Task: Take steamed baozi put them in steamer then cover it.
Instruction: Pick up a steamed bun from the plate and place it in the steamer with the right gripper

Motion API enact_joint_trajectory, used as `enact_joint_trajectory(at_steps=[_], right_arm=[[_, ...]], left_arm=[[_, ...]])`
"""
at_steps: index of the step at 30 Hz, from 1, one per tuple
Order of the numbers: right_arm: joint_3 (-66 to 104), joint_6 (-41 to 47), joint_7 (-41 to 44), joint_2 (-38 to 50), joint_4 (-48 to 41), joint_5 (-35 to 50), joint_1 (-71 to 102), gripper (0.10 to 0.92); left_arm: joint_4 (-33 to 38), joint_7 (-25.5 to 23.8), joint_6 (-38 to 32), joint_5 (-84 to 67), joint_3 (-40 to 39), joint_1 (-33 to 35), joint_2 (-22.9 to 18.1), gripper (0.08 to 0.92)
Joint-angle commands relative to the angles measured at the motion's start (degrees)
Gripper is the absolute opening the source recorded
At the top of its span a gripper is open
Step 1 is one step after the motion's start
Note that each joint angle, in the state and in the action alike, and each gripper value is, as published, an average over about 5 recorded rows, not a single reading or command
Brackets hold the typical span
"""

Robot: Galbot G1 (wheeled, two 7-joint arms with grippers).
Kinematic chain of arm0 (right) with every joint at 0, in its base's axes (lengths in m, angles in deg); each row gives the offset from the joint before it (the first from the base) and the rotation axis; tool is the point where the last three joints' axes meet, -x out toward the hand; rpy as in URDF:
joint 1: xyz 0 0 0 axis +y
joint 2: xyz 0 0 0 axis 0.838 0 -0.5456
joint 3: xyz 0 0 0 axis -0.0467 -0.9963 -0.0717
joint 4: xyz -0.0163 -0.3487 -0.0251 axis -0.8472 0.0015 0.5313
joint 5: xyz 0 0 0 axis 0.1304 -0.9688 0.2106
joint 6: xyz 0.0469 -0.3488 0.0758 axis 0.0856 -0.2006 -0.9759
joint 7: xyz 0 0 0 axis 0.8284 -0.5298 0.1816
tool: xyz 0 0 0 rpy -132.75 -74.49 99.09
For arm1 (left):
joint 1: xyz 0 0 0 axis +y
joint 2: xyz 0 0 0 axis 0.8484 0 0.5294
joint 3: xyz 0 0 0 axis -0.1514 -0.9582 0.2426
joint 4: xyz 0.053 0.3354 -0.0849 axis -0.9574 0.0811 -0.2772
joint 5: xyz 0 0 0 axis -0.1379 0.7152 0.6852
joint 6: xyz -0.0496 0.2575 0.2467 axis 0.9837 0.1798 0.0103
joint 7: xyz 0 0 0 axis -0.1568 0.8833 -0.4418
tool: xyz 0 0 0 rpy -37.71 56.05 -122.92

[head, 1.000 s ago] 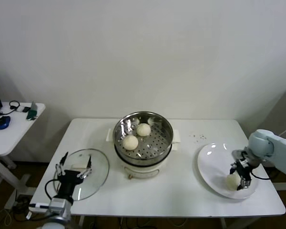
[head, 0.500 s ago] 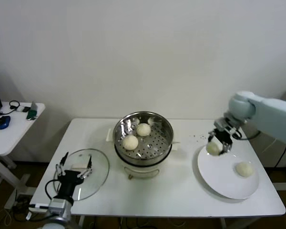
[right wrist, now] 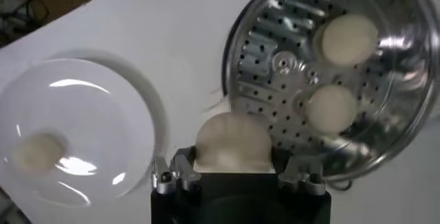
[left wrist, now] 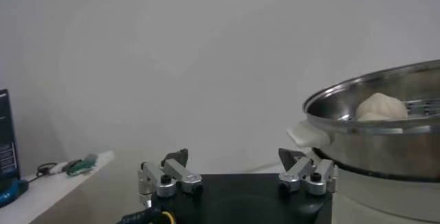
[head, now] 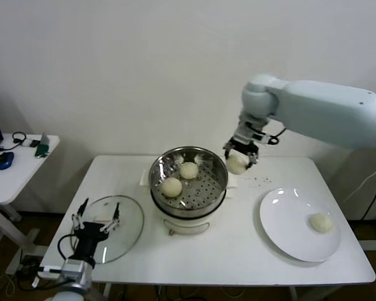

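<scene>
Overhead, the right gripper (head: 240, 154) clamped one baozi (head: 237, 164) just beside the steamer (head: 188, 182) rim. Two buns (head: 172, 187) lay inside, another on the plate (head: 288, 219). The left gripper (head: 96, 225) hung spread wide over the cover (head: 128, 221).

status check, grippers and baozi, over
Right gripper shut on baozi, beside steamer rim. Left gripper open over glass lid. Two baozi in steamer, one on plate. Path clear.

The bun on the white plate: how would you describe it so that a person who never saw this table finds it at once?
Start at the steel steamer in the middle of the white table, then look to the robot's right, to the flat white plate. One cream-white bun on the plate lies there alone. Two buns are in the steamer, and the right gripper holds another above its rim.
</scene>
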Motion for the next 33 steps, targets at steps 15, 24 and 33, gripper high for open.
enact_joint_trajectory(at_steps=[15, 24, 33], right_arm=[[2.8, -10.3, -0.2, -17.6, -4.2, -12.9, 13.9, 0.713], [2.5, -10.8, 0.1, -17.6, -4.4, -13.0, 14.5, 0.721], [4.5, -12.2, 2.4, -16.8, -5.4, -15.0, 14.2, 0.804]], left_arm=[[0.2, -0.4, -0.2, -1.4, 1.9, 0.6, -0.3, 0.823], [-0.4, -0.6, -0.3, -1.4, 1.9, 0.8, -0.5, 0.823], [-0.6, -0.6, -0.4, -1.2, 1.8, 0.7, -0.9, 0.823]])
